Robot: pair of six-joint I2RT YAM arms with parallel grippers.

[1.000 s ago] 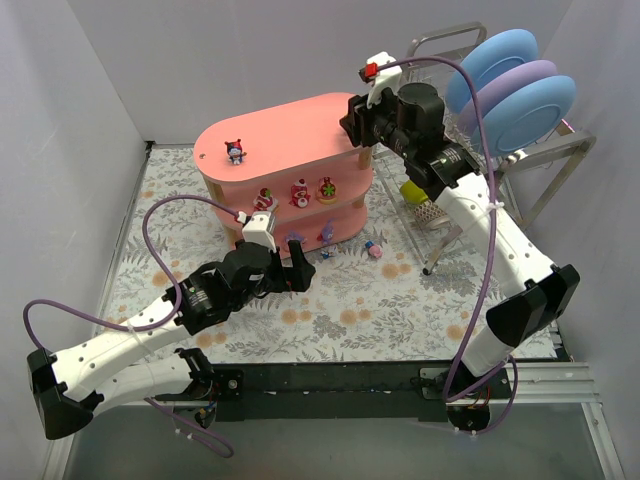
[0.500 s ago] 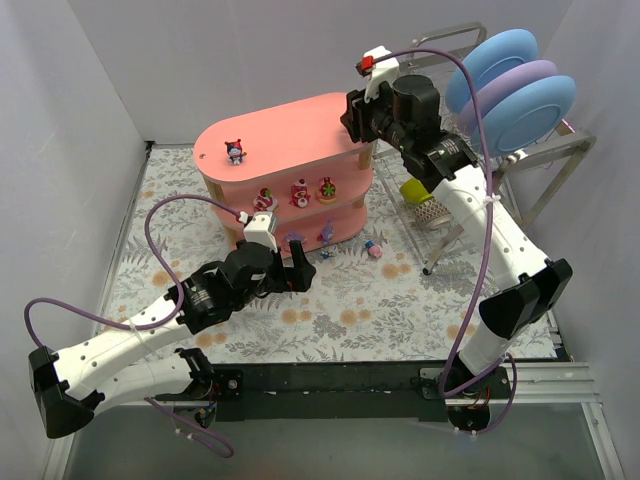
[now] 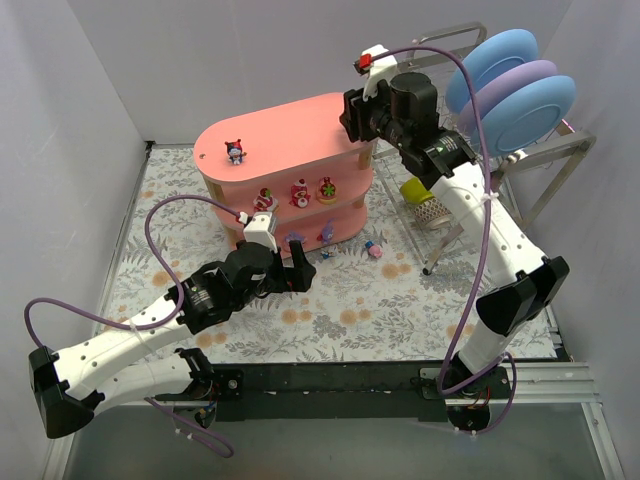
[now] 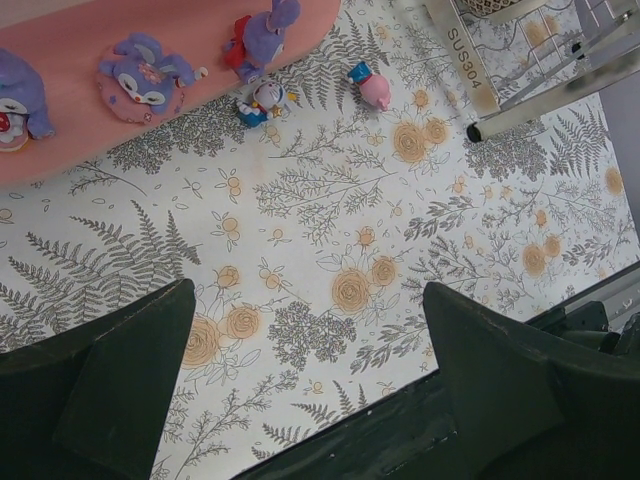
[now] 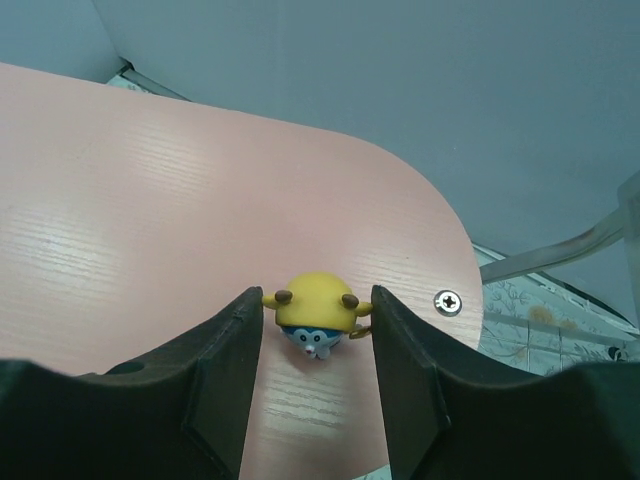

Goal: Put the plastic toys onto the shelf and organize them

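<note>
The salmon-pink shelf (image 3: 290,135) stands at the back of the floral mat. My right gripper (image 3: 352,112) hovers over the right end of its top board (image 5: 150,200), half open around a yellow-hatted blue toy (image 5: 316,312), both fingers touching its hat. A dark toy (image 3: 235,151) stands on the top board. Three red and pink toys (image 3: 299,193) sit on the middle tier and purple ones (image 4: 148,72) on the bottom board. A blue toy (image 4: 262,100) and a pink toy (image 4: 372,88) lie on the mat. My left gripper (image 4: 305,295) hangs open and empty over the mat.
A metal wire rack (image 3: 470,50) with blue and purple plates (image 3: 515,85) stands right of the shelf. A yellow-green cup (image 3: 415,190) and a patterned bowl (image 3: 432,213) sit in it. One rack foot (image 4: 475,130) rests near the loose toys. White walls close in three sides.
My right gripper has shifted slightly left and back over the shelf's top board. The left arm has not moved.
</note>
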